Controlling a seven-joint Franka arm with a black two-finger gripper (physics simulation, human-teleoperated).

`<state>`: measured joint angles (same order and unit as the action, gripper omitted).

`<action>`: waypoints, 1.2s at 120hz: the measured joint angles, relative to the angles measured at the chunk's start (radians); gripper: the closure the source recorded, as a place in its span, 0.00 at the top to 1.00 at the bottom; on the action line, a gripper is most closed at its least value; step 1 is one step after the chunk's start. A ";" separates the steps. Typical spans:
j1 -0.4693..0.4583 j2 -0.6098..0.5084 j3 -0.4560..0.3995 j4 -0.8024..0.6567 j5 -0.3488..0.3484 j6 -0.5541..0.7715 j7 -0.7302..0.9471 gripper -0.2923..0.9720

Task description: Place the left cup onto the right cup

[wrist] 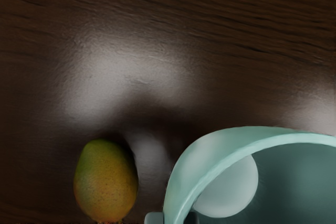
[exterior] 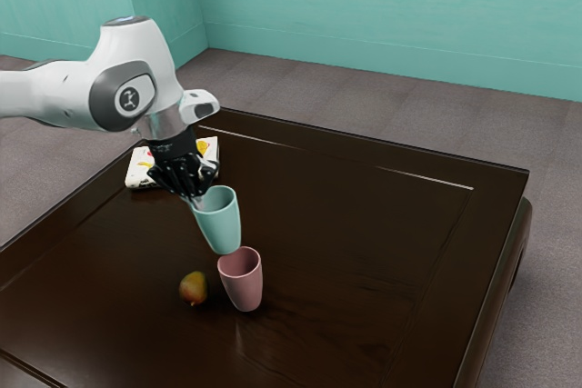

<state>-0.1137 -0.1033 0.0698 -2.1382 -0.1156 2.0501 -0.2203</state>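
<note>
A teal cup (exterior: 219,217) hangs tilted in the air, its base just above the rim of a pink cup (exterior: 241,278) that stands upright on the dark table (exterior: 364,252). My gripper (exterior: 193,194) is shut on the teal cup's rim, at the side toward the exterior view's left. In the wrist view the teal cup (wrist: 247,177) looms large right under my hand, its rim and hollow inside facing the camera.
A mango (exterior: 192,288) lies on the table just to the exterior view's left of the pink cup, and it lies beside the teal cup in the wrist view as a mango (wrist: 105,180). A white patterned box (exterior: 145,167) sits behind my hand near the table's far edge.
</note>
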 joint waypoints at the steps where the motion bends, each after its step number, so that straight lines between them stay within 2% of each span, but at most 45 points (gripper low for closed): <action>1: -0.001 -0.002 -0.002 -0.001 0.000 0.000 0.000 0.15; 40: -0.010 -0.019 -0.045 -0.021 0.001 0.007 -0.008 0.15; 85: -0.015 0.041 -0.050 -0.027 0.004 0.010 -0.014 0.15; 107: -0.024 0.042 -0.051 -0.026 0.001 0.010 -0.012 0.45; 123: -0.024 0.032 -0.050 0.003 0.000 0.003 -0.010 0.59; 135: -0.017 0.038 -0.049 0.119 0.000 -0.052 -0.005 0.65; 144: -0.013 0.058 -0.045 0.278 0.011 -0.133 0.004 0.68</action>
<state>-0.1267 -0.0457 0.0246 -1.8599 -0.1048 1.9167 -0.2163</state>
